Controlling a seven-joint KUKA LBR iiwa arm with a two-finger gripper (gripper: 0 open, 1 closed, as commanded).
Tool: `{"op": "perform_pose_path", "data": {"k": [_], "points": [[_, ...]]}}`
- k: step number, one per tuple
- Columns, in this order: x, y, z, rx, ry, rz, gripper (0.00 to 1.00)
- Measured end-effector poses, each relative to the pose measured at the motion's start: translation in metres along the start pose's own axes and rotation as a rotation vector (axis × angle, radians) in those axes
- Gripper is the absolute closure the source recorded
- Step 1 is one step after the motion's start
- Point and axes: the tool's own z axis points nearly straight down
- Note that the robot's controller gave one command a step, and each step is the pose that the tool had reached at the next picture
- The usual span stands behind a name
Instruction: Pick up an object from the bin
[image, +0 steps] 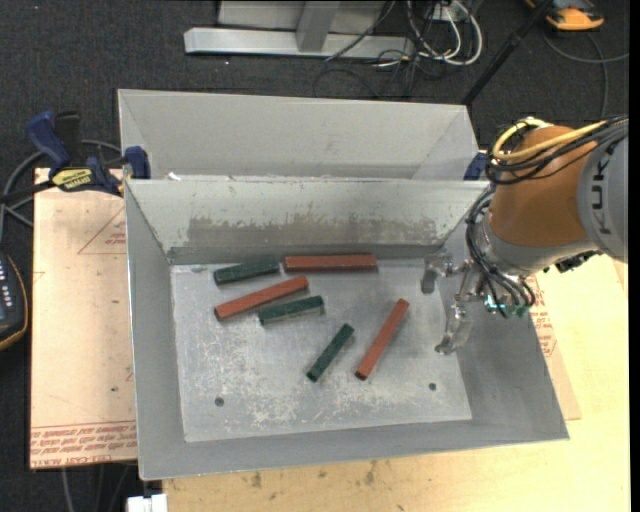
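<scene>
Status: pick not started. Nothing is lifted and nothing is in the grasp.

The fingers (446, 338) are spread well apart and empty. They hang low over bare floor at the right side of the grey metal bin (300, 405), close to its right wall, touching none of the sticks.

Six flat rectangular sticks lie loose on the bin floor, none stacked:
- Reddish-brown stick (383, 339), lying diagonally right of centre. It's nearest the fingers but clearly apart from them, so my guess is it's the likeliest candidate.
- Dark green stick (330, 352), also diagonal, just left of that one.
- Second dark green stick (291, 310) and second reddish-brown stick (261, 298), side by side at centre-left.
- Third reddish-brown stick (331, 263) and third dark green stick (246, 271), along the foot of the back wall.

Still to do: move over a stick, line the fingers up across its narrow side, descend, close, lift.

Writing: the arm's orange link (545, 210) has large dark letters at the frame edge. They look like "KU" and are cut off. Can't see any labels or marks on the sticks or the bin.
</scene>
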Motion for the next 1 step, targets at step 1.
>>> {"op": "perform_pose_path", "data": {"k": [1], "points": [[-0.0371,0.0372,0.0703,-0.002,-0.005,0.012,0.00]]}}
